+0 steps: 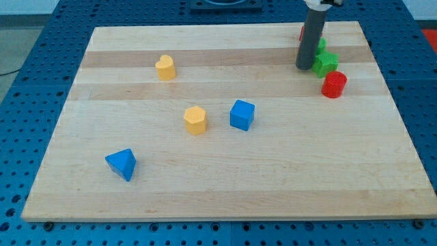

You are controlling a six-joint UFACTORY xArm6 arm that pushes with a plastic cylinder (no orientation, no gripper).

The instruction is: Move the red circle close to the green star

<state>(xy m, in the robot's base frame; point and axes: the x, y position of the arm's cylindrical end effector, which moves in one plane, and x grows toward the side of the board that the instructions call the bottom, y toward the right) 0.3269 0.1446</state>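
Observation:
The red circle (334, 85) sits on the wooden board (225, 178) near the view's upper right. The green star (326, 63) lies just above it and slightly left, nearly touching it. My tip (304, 67) rests on the board right beside the green star's left side, up and left of the red circle. The rod hides part of another green block (321, 44) and part of a red block (301, 32) behind it.
A yellow block (164, 67) lies at the upper left. A yellow hexagonal block (195, 119) and a blue cube (242, 114) sit near the middle. A blue triangular block (122, 163) lies at the lower left. The board's right edge runs close to the red circle.

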